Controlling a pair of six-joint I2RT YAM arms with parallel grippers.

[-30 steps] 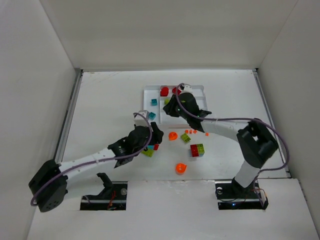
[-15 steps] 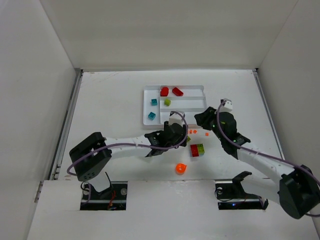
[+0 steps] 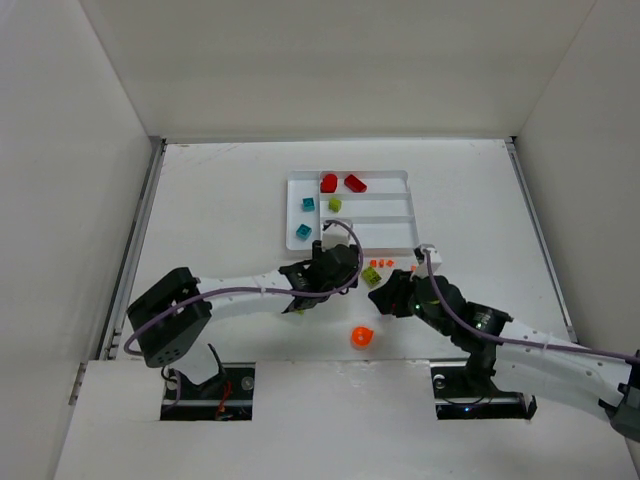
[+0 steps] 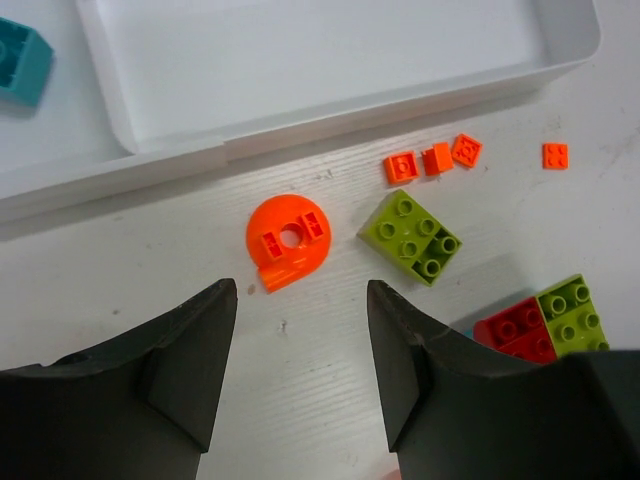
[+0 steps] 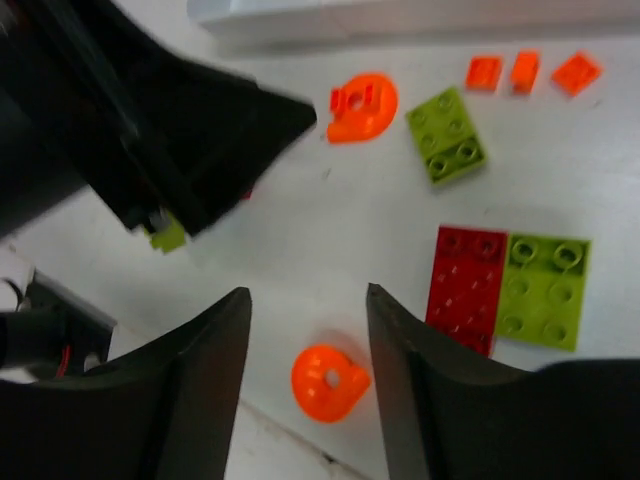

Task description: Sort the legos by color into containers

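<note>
The white tray (image 3: 380,206) is sitting on the far half of the tabletop (image 3: 220,220). Its short section across the left end is holding two teal bricks (image 3: 308,204), one behind the other. The farthest long section is holding two red bricks (image 3: 329,183) at its left end. The middle long section is holding a single lime green brick (image 3: 335,204), also at its left end.

The other legos are lying loose on the tabletop, just on the near side of the tray. An orange round piece (image 4: 289,240) with a centre hole is resting beside a lone lime brick (image 4: 411,236). A short row of tiny orange squares (image 4: 436,158) is lying close to the tray wall. A loose red brick (image 5: 463,287) is touching a paired lime brick (image 5: 545,290), side by side. A second orange round piece (image 3: 361,337) is lying nearest the arm bases.

The left claw (image 4: 300,375) is hovering with its jaws partly apart and gripping nothing. The first orange round piece is lying just ahead of its fingertips. The right claw (image 5: 305,385) is hanging with its jaws partly apart and empty too. The second orange round piece is showing on the tabletop between its fingers.
</note>
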